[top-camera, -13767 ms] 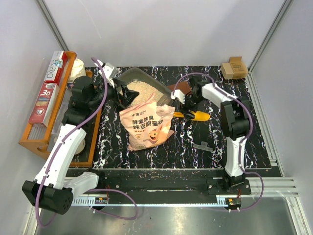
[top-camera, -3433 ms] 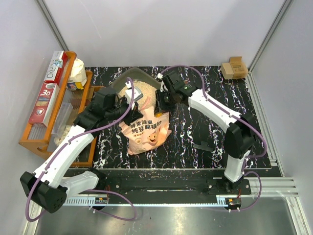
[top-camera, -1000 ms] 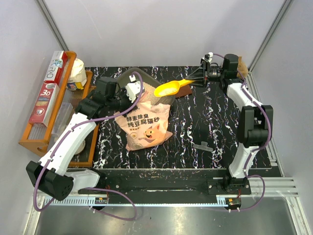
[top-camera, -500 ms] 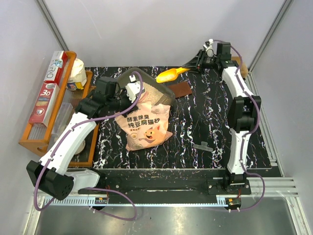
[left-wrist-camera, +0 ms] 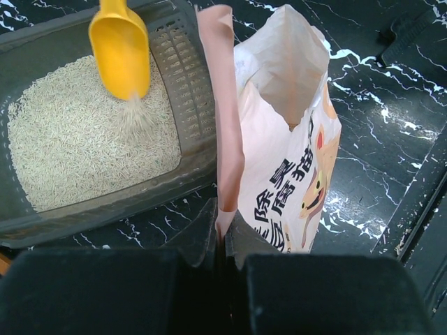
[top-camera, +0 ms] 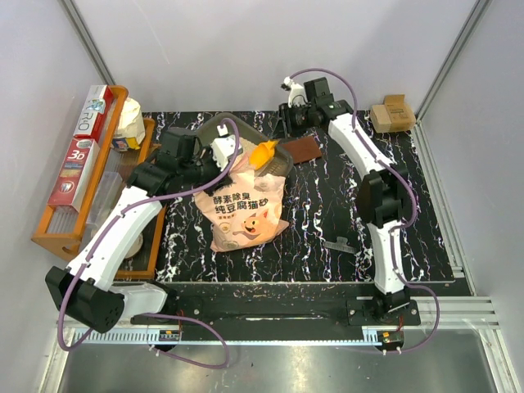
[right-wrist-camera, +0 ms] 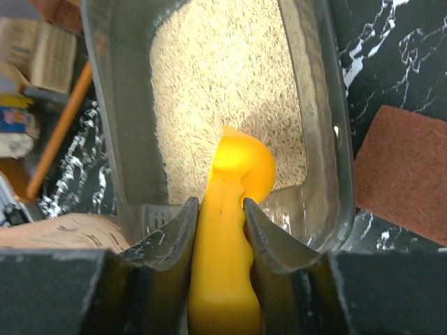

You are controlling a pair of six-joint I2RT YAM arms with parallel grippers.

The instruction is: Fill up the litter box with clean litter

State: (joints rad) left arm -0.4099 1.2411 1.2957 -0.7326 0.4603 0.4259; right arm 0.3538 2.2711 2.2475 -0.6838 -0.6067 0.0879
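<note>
The litter box (top-camera: 214, 124) is a dark grey tub at the back of the table, behind the pink bag (top-camera: 246, 205). Clean litter (left-wrist-camera: 70, 139) covers its floor (right-wrist-camera: 209, 77). My right gripper (right-wrist-camera: 222, 209) is shut on the handle of a yellow scoop (right-wrist-camera: 237, 164). The scoop (top-camera: 264, 153) hangs tipped over the tub's near right end, and granules stream from its mouth (left-wrist-camera: 120, 49). My left gripper (left-wrist-camera: 225, 234) is shut on the edge of the bag's open mouth (left-wrist-camera: 286, 84), holding the bag (left-wrist-camera: 293, 167) upright beside the tub wall (left-wrist-camera: 174, 63).
An orange wooden rack (top-camera: 78, 188) with boxes lines the left side. A brown pad (top-camera: 304, 149) lies right of the tub (right-wrist-camera: 405, 174). A cardboard box (top-camera: 393, 115) sits at the back right, and a small dark comb-like piece (top-camera: 337, 243) lies on the marbled table.
My right arm has swung from the back right corner to over the litter box, carrying the scoop, which now tips downward and pours. My left gripper has come down and shut on the bag, which has stayed in about the same place.
</note>
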